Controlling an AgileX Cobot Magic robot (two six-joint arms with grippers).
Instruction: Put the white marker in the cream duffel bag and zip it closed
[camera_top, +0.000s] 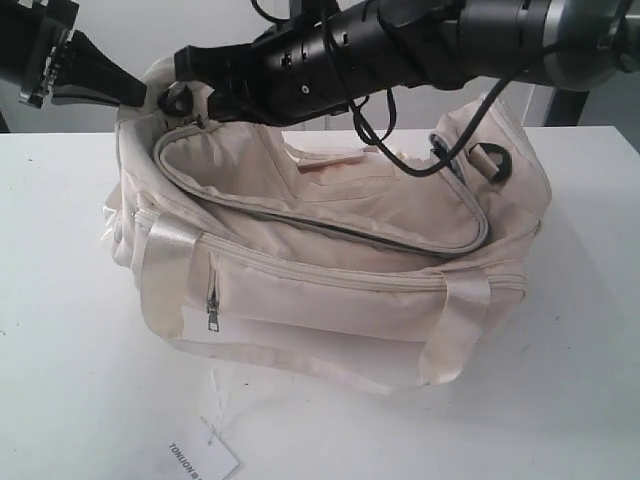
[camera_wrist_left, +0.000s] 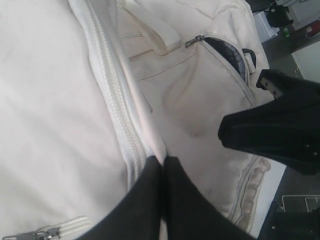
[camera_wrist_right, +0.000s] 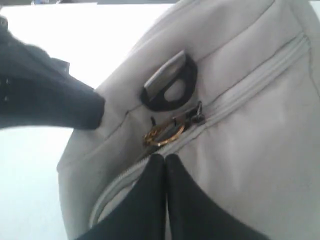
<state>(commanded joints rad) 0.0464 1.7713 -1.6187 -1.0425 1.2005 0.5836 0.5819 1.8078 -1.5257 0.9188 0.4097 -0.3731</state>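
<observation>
the cream duffel bag (camera_top: 340, 290) sits upright on the white desk (camera_top: 560, 400), front pocket zip (camera_top: 213, 292) facing out and a paper tag (camera_top: 205, 455) on the desk just in front of it. both arms are up at the bag's left end. the right arm reaches right across over the bag. its end effector (camera_wrist_right: 165, 159) has its fingers pressed together, tips right at the gold ring pull (camera_wrist_right: 162, 134) of the top zip, just beside a black d-ring (camera_wrist_right: 172, 95). i can't tell if the ring is actually nipped. the left end effector (camera_wrist_left: 162, 162) is also squeezed together, on a fold of cream fabric next to the zipper teeth. whether cloth is caught between its fingers is unclear. a dark slit shows along the curved top zip toward the bag's right end. the white marker is out of sight.
</observation>
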